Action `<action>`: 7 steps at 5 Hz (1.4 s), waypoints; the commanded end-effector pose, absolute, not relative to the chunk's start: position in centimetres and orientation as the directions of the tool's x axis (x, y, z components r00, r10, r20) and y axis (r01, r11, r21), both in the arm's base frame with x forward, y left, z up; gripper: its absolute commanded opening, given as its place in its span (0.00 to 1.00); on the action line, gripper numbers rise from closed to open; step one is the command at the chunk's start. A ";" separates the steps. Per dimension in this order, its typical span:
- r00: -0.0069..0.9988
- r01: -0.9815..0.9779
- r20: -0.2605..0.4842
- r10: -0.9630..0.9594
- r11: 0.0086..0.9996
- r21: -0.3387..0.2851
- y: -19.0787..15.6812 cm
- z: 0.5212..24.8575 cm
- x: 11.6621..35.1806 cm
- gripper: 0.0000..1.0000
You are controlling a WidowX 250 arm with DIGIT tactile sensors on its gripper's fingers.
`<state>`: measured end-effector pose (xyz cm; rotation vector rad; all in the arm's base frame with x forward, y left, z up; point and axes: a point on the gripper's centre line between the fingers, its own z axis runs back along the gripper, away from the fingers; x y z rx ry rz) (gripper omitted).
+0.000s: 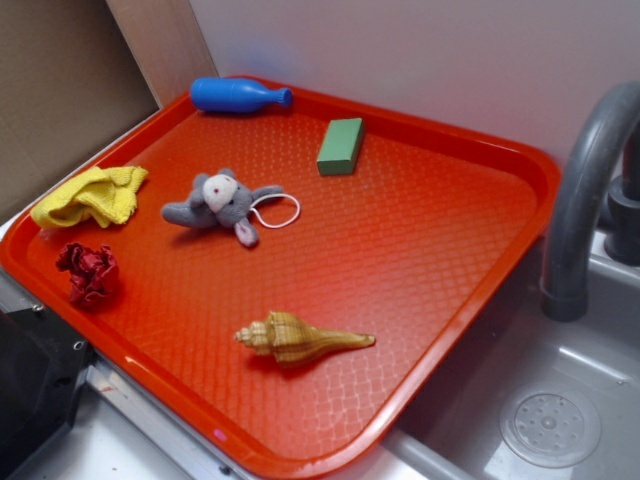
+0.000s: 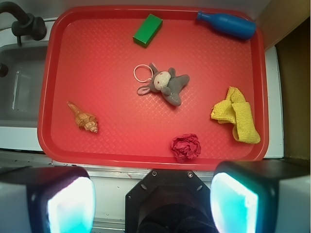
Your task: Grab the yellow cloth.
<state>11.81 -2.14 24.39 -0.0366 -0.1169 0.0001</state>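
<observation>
Hovering above the broad red plastic tray [image 2: 97,141], my fingers [image 2: 233,201] spread wide, holding nothing. The rumpled bright yellow cloth [image 2: 236,115] lies by the tray's edge, near a crumpled red ball [image 2: 186,147]. No writing shows.

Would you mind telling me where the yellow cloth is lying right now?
The yellow cloth lies on the red tray by its left rim in the exterior view, just above the crumpled red ball and left of the grey plush mouse.
</observation>
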 end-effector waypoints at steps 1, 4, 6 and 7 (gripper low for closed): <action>0.993 0.002 0.117 0.002 0.999 -0.037 -2.1 24.4 11.8 1.00; 0.965 -0.132 0.250 0.085 0.975 0.177 8.8 17.5 16.5 1.00; 0.992 -0.061 0.122 0.032 0.968 0.245 11.9 10.8 15.8 1.00; 0.995 -0.061 0.086 0.041 0.968 0.243 12.3 8.5 17.3 1.00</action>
